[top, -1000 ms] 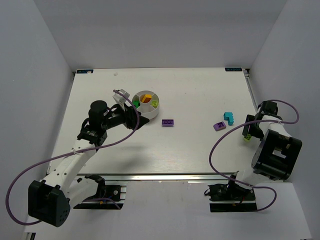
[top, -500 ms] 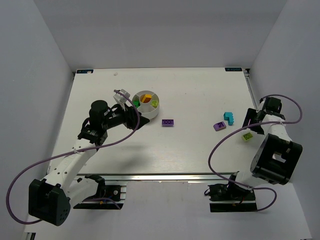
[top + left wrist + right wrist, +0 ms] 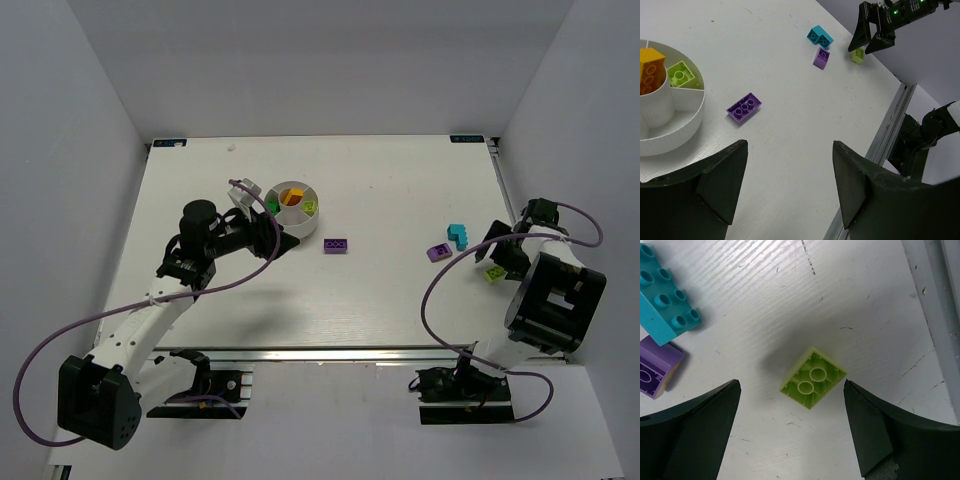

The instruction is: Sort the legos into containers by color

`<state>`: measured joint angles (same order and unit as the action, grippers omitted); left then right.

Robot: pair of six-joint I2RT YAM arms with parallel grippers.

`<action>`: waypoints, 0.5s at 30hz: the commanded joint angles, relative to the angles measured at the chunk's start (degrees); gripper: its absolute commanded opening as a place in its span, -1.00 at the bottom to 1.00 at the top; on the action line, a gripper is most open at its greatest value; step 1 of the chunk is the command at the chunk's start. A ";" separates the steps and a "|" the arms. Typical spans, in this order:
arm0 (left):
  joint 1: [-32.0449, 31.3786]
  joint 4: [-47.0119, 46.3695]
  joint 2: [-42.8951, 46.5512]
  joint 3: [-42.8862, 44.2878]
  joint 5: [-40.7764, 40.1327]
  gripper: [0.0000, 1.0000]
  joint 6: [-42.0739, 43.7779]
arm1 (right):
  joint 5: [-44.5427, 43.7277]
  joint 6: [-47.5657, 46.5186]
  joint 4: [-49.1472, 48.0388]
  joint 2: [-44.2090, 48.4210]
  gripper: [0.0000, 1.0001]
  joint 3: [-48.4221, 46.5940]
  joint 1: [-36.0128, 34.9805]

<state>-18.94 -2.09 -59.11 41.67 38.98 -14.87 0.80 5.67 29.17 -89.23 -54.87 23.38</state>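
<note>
Right gripper [image 3: 791, 387] reached in low, jaws spread: we see the lime brick [image 3: 812, 377] underside-up between them, well right of the dish [image 3: 288, 229]. Left gripper [image 3: 789, 147], likewise spread, seemingly beside the dish.

Bright, even, diffuse light fills every view. The white rectangular table top [image 3: 400, 300] is evenly lit in the top view, with a bright strip of glare along its near metal rail [image 3: 330, 352] and a faint, soft shadow beside the left arm [image 3: 150, 310]. In the right wrist view the lime green studded plastic brick [image 3: 812, 377] is sharply focused, and its soft shadow falls toward the upper left.
</note>
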 commanded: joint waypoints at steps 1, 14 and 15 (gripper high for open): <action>-0.22 -1.08 -0.21 -0.45 1.18 0.57 0.64 | -0.53 4.08 -2.62 -0.15 0.78 1.08 0.27; -0.22 -1.16 -0.74 -0.45 1.19 0.56 0.72 | -3.62 5.58 -5.00 -7.18 0.36 0.20 0.09; -0.22 -1.16 -0.92 -0.54 1.18 0.57 0.72 | -3.35 5.58 -4.91 -7.27 0.31 0.12 0.09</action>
<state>-18.94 -2.20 -60.03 41.60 39.07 -14.85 -3.70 10.13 25.08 -94.52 -54.06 23.40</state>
